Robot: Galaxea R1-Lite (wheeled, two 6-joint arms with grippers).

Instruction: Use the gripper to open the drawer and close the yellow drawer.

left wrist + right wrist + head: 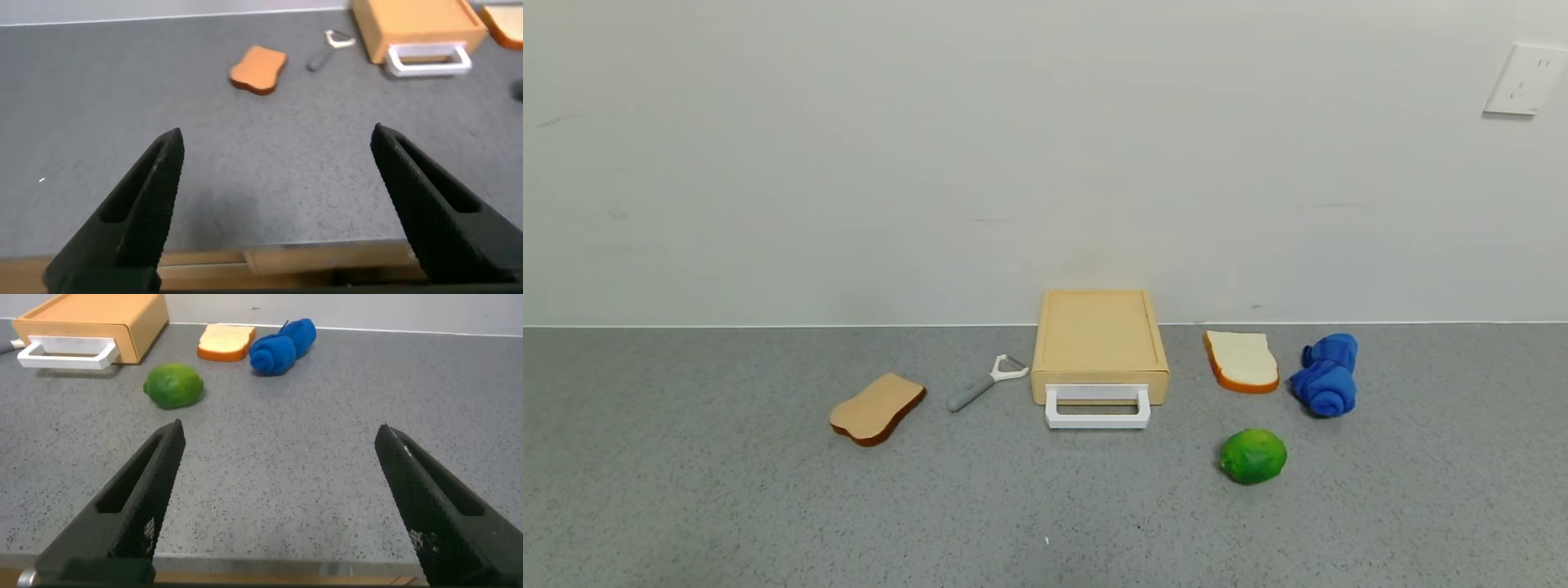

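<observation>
Both grippers (274, 212) (278, 506) open near edge; drawer (1099, 343) shut.

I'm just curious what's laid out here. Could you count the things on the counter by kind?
Drawer: 1
Bread slices: 2, tan and white
Peeler: 1
Green fruit: 1
Blue rolled cloth: 1
Total: 6

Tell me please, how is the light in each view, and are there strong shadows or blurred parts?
Head view: even, soft light; the drawer and lime cast only faint shadows. Left wrist view: the near fingers look sharp, the far drawer blurred. Right wrist view: the fingers are dark, the counter evenly lit.
</observation>
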